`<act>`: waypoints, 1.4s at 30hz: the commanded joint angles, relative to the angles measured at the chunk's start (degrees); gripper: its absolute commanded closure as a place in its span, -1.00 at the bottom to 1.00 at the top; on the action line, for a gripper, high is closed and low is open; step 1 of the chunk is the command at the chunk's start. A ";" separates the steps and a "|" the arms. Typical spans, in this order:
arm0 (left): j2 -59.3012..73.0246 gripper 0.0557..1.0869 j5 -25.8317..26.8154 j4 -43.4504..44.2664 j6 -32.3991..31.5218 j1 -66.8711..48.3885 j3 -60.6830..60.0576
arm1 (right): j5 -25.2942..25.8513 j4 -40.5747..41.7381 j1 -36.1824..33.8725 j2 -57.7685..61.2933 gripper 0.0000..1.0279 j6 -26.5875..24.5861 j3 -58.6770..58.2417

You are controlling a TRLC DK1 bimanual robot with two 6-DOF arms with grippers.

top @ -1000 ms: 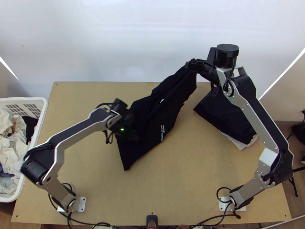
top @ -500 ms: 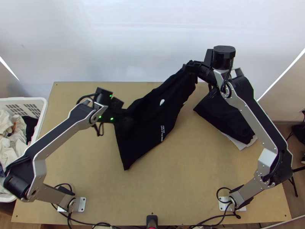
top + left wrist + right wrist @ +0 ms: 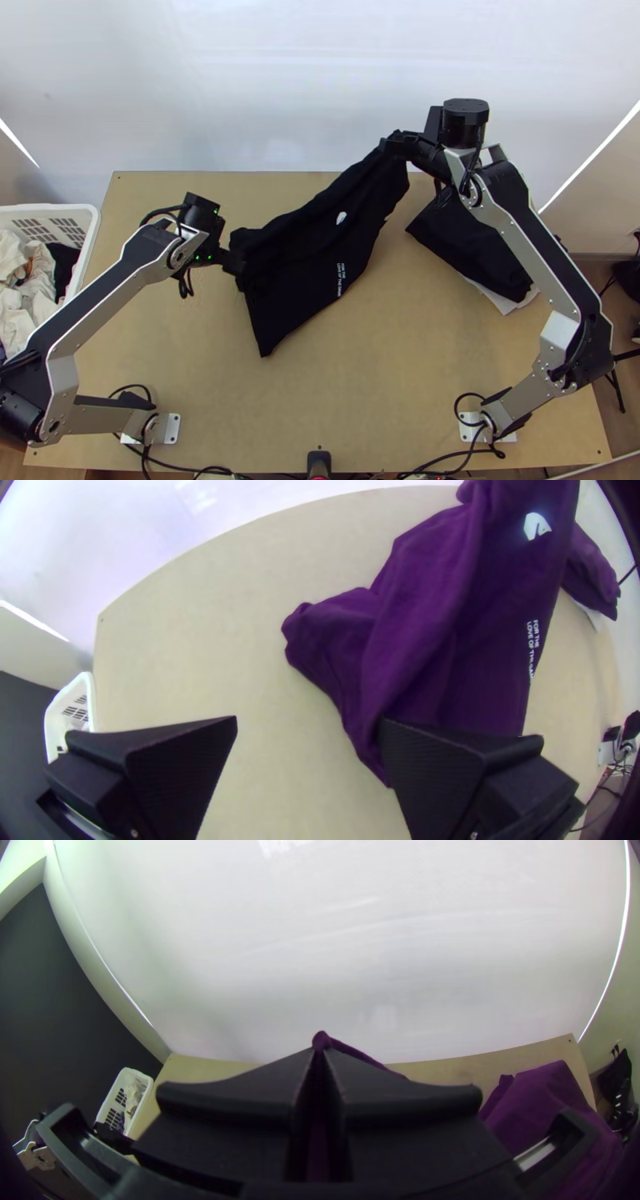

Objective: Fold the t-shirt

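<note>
While the right gripper [image 3: 320, 1052] is pinching a gathered bit of the black t-shirt [image 3: 312, 260] between closed fingers near the table's far edge, the rest of the shirt is running diagonally down to the middle-left of the table [image 3: 384, 384]. Right side is probably acting as anchor: holding that end up is keeping the cloth stretched, so the other end can be sorted.

Left gripper [image 3: 309, 723] is sitting at the shirt's left end, jaws wide, nothing clamped. One finger is overlapping the cloth, bare table is showing in the gap. Guess it's lining up for a loose edge.

Shirt isn't looking folded: print is facing up, a long ridge is running along it, the left end is bunching into a lobe, one corner is pointing at the near edge. I'm reading this as spreading, early on. Next move is needing fabric between the left fingers, then an even pull. Risk: grabbing two layers.

Dark folded cloth [image 3: 476, 248] is lying to the right, likely parked clear of the work area.
</note>
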 commanded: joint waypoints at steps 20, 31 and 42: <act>-0.64 -0.92 13.21 -28.18 1.02 -3.69 8.26 | -0.03 0.44 -0.53 -1.27 0.95 -0.44 -0.87; -10.13 -0.77 4.77 -13.50 4.44 -18.72 -8.53 | -0.03 0.44 -0.44 -1.01 0.95 -0.27 -1.05; -15.05 0.14 11.89 13.13 8.31 -18.90 -22.68 | -0.03 0.70 -1.32 -1.18 0.95 -0.27 -1.49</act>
